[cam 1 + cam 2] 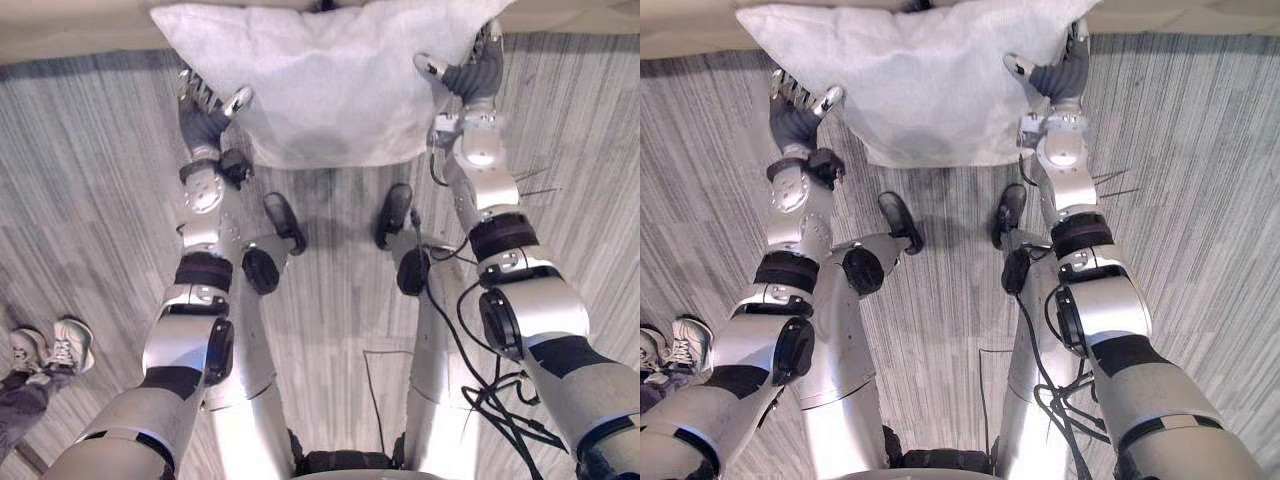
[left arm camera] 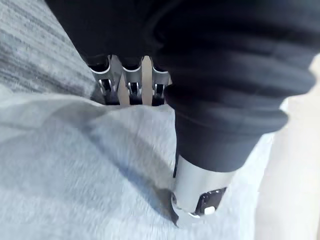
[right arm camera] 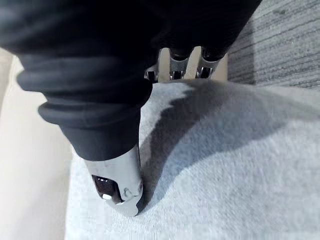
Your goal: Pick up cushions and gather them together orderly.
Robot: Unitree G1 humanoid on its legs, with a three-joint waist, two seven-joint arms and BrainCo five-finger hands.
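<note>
Cushion (image 1: 330, 85) gripped at two sides
Left hand (image 1: 203, 118) and right hand (image 1: 472, 72) each pinch one edge, thumb above, fingers beneath.

Finding nothing legible: no text, label, number or sign showing on the pale grey square fabric cushion (image 1: 330, 90) or anywhere around it.
</note>
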